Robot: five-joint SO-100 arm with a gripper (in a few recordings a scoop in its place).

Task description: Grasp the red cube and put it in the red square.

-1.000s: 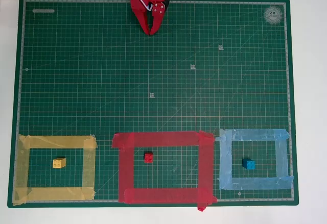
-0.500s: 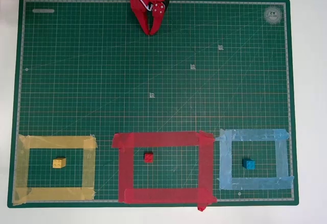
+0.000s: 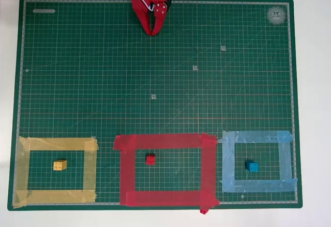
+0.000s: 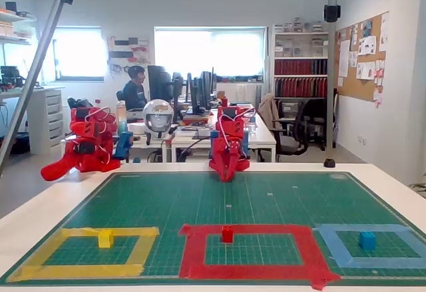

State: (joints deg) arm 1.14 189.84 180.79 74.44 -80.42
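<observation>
My red gripper [image 3: 152,31] hangs at the far edge of the green cutting mat [image 3: 155,82], pointing down at it, with my two jaws drawn together to a closed tip and nothing between them. Far from my jaws, across the open mat in the overhead view, the red cube [image 3: 150,159] sits inside the red square [image 3: 165,140] of tape, nearer its left strip and touching no tape. Off to one side of that, well apart from my jaws, a yellow cube [image 3: 60,165] rests in a yellow tape outline [image 3: 57,144]. To the other side, a blue cube [image 3: 252,166] rests in a light blue tape outline [image 3: 256,137].
</observation>
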